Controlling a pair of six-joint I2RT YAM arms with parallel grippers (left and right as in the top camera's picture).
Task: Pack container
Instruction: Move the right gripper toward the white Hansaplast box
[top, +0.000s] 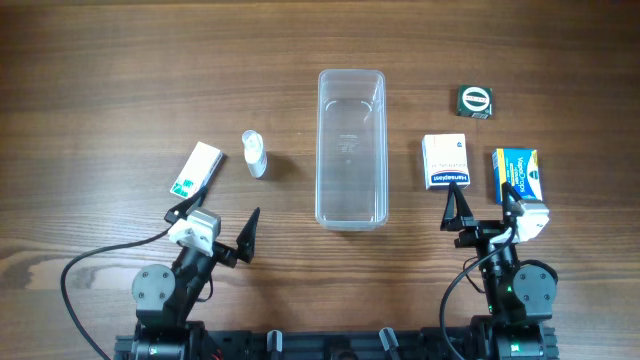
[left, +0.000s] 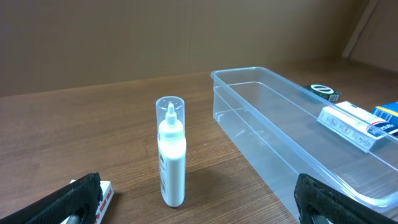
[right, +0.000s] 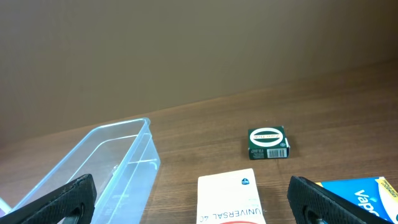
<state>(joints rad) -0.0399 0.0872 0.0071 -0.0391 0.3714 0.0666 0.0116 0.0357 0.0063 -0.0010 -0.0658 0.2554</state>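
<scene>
The container (top: 351, 148) stood in the middle of the tabletop (top: 100, 100), its long sides running away from the robot and its open top facing up. Its near short edge lay just ahead of the line between the two arms.

To its left, across a strip of bare wood, a small white bottle (top: 254, 153) stood upright, apart from the container's wall. Farther left a white and green box (top: 195, 168) lay flat and slanted. The left pincer (top: 222, 210) hung well above the table near the front edge with its fingers spread wide, grasping nothing. Its outer finger reached just short of that slanted box.

On the right a narrower strip of wood separated the container's long edge from a white box (top: 446, 162). Beside that box, apart from it, lay a blue box (top: 515, 175). A dark green box (top: 474, 100) sat farther back, well apart from both. The right pincer (top: 480, 197) was likewise released, its fingers parted and holding nothing. Their tips stood just short of the near edges of the white and blue boxes.

The widest bare wood lay across the far side and the far left.
</scene>
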